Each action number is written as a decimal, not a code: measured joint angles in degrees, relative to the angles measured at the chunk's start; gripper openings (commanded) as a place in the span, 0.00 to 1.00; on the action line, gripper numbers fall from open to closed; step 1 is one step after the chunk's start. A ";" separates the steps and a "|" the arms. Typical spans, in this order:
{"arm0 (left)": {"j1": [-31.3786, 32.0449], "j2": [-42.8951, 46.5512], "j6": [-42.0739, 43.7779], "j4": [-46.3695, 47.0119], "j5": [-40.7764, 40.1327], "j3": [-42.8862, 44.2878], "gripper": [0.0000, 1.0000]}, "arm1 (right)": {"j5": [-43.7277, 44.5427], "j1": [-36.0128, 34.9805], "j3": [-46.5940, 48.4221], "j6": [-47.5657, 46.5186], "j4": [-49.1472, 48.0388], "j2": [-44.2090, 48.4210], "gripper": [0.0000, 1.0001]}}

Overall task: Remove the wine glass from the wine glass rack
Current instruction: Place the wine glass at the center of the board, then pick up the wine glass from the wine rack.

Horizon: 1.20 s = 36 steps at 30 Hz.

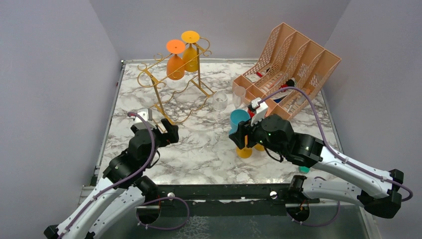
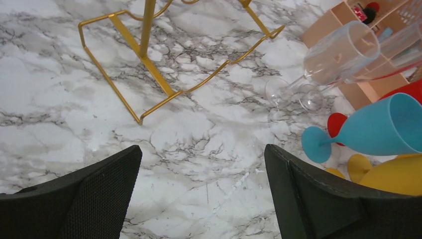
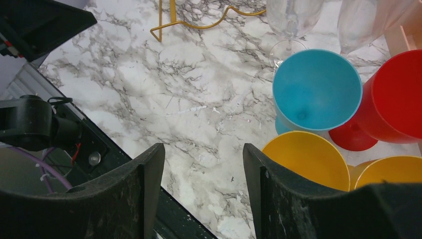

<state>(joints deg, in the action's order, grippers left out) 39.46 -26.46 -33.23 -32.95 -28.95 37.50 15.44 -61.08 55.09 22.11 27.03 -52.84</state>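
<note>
Two glasses are hanging bowl-down from the rack [image 2: 154, 69] at eleven o'clock on the worktop [image 1: 199, 149]: an orange glass [image 1: 175, 64] and a yellow glass [image 1: 190, 55]. Their feet are resting on the rails, so each probably needs sliding out. The right end effector [image 3: 203, 149] is hovering released and empty at six o'clock of the upright blue glass [image 3: 317, 89]. The left end effector [image 2: 201, 154] is gaping wide, empty, near the rack's base.

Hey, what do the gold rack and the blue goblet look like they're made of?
Wine glass rack: thin metal wire, glossy gold finish, going by its slim bent rails. Blue goblet: probably plastic, opaque with a matte sheen.
</note>
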 measured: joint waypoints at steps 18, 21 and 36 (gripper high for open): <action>-7.52 -5.70 -3.56 4.00 -6.88 -5.25 0.99 | 0.68 0.00 -0.90 0.33 -0.44 3.10 0.71; -19.76 -8.96 -0.61 7.08 0.59 -6.12 0.99 | 1.38 0.00 -1.11 0.28 -0.44 3.45 0.72; -72.91 -36.17 4.04 18.99 54.05 13.46 0.99 | 3.52 0.00 -2.54 -1.18 -0.87 3.61 0.79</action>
<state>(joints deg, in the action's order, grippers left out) -33.45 -62.63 -29.19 -13.96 25.10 50.96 18.96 -61.08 52.56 20.93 26.15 -49.23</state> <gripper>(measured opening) 0.988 0.784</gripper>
